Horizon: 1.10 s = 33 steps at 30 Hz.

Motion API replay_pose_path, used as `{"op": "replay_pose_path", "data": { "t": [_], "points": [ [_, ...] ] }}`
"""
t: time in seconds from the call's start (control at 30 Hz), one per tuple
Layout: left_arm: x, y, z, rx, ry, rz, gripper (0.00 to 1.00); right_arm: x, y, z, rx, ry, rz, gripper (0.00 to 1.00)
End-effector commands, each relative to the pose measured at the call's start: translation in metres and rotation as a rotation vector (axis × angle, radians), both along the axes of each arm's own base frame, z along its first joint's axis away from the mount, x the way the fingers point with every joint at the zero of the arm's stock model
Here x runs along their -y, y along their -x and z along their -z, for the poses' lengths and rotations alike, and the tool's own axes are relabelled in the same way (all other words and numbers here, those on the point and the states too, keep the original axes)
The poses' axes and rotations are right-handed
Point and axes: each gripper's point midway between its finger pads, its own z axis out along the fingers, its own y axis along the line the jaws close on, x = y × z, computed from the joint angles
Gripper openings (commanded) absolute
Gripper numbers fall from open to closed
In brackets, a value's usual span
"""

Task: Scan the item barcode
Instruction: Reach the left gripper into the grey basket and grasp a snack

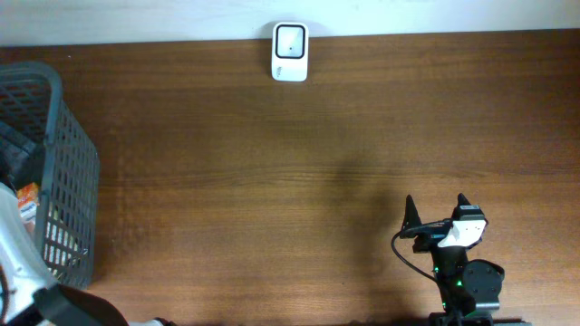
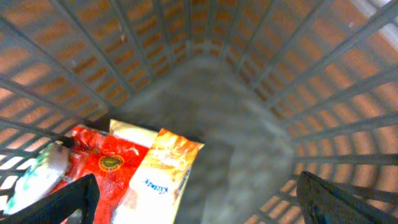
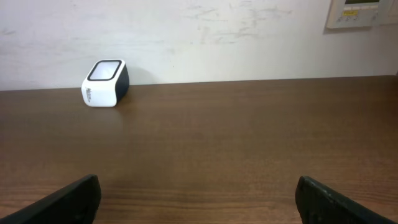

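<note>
Hovering inside the basket (image 1: 72, 172) at 9 o'clock, left claw (image 2: 199, 208) released above snack packets (image 2: 155, 180) on its floor. Right claw (image 1: 435, 210) released, empty, 5 o'clock over desk (image 1: 272, 181). Scanner (image 1: 290, 52) at 12 o'clock.

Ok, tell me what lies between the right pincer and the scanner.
Nothing: only bare table runs from the right pincer to the scanner, as both the overhead and right wrist views show.

The white scanner (image 3: 106, 83) sits at twelve o'clock on the table (image 3: 236, 143), against the wall (image 3: 217, 37). The right gripper (image 3: 198, 190) is spread wide.
</note>
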Motion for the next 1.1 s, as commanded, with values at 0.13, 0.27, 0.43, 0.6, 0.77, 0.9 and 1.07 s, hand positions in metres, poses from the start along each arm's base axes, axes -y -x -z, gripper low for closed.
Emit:
{"op": "replay_pose_path", "data": {
  "t": [0.13,0.27,0.43,0.6,0.77,0.9,1.07],
  "points": [
    [-0.011,-0.012,0.081,-0.181,0.071,0.09,0.95,-0.002,0.0,0.003,-0.007,-0.005,-0.011,0.99],
    [-0.019,-0.004,0.112,-0.24,0.121,0.065,0.84,-0.002,0.0,0.003,-0.007,-0.004,-0.011,0.99],
    [-0.027,0.001,0.128,-0.268,0.134,0.046,0.65,-0.002,0.0,0.003,-0.007,-0.005,-0.011,0.99],
    [-0.027,-0.001,0.132,-0.27,0.135,0.048,0.48,-0.002,0.0,0.003,-0.007,-0.004,-0.011,0.99],
    [-0.023,0.004,0.155,-0.334,0.174,0.067,0.4,-0.002,0.0,0.003,-0.007,-0.005,-0.011,0.99],
    [-0.023,0.009,0.164,-0.363,0.186,0.062,0.08,-0.002,0.0,0.003,-0.007,-0.005,-0.011,0.99],
    [-0.022,0.007,0.154,-0.347,0.173,0.063,0.0,-0.002,0.0,0.003,-0.007,-0.005,-0.011,0.99]
  ]
}}
